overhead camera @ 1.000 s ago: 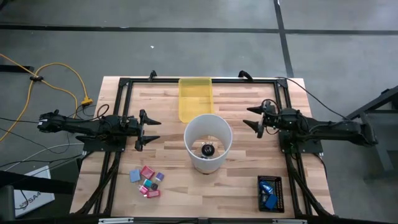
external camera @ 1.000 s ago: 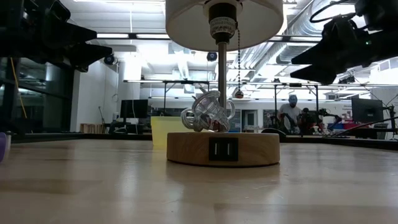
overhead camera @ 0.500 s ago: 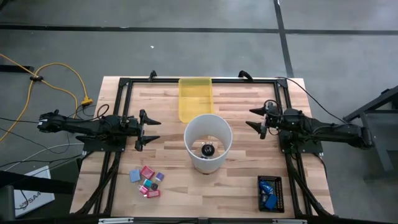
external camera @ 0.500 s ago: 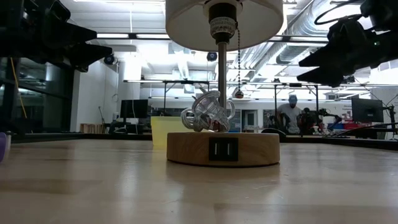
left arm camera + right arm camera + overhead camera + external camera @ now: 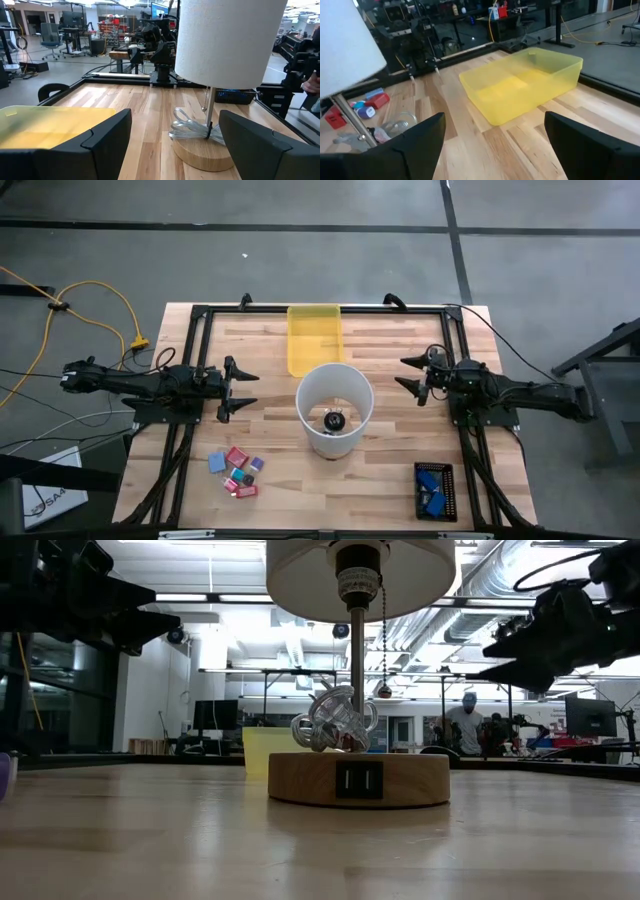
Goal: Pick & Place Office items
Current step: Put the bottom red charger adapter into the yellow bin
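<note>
Loosely clustered, office items (image 5: 237,472) show no shared long axis.

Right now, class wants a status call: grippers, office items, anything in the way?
Left gripper open, empty, hovering left of lamp. Right gripper open, empty, right of lamp. Office items untouched at near-left; yellow tray beyond lamp.

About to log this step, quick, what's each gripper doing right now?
Left gripper: open, holding nothing, left of the white lamp shade.
Right gripper: open, holding nothing, right of that shade.
</note>
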{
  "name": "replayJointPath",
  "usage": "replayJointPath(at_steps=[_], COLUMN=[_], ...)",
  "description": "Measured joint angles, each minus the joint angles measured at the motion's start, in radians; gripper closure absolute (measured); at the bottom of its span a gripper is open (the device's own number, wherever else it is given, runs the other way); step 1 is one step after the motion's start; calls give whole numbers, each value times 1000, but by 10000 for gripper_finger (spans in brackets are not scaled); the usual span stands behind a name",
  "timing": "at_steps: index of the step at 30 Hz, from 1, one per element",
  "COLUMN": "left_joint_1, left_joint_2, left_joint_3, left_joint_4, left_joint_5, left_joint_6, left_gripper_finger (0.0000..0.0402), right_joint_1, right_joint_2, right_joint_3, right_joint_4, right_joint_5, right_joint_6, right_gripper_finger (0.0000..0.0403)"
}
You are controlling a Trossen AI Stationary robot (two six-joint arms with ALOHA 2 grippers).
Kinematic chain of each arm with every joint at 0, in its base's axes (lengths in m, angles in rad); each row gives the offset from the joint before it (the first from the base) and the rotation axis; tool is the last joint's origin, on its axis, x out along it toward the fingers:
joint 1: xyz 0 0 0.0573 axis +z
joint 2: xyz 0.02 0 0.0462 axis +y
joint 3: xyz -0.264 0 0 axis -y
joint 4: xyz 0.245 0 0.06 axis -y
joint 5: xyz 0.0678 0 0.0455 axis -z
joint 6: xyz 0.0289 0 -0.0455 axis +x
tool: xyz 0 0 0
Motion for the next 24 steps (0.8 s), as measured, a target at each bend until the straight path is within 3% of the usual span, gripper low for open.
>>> replayJointPath(at_steps=[24], left_joint_1=[0], left_joint_2=[0], left_joint_3=[0], left_joint_4=[0], left_joint_5=[0], left_joint_6=[0], left_gripper_finger=[109], right_joint_1=[-15], right_joint_2=[-14], right_joint_3=[-18], right_joint_4=[-32], right_joint_5=[-49], right_joint_6=[-15], right_gripper_finger=[76])
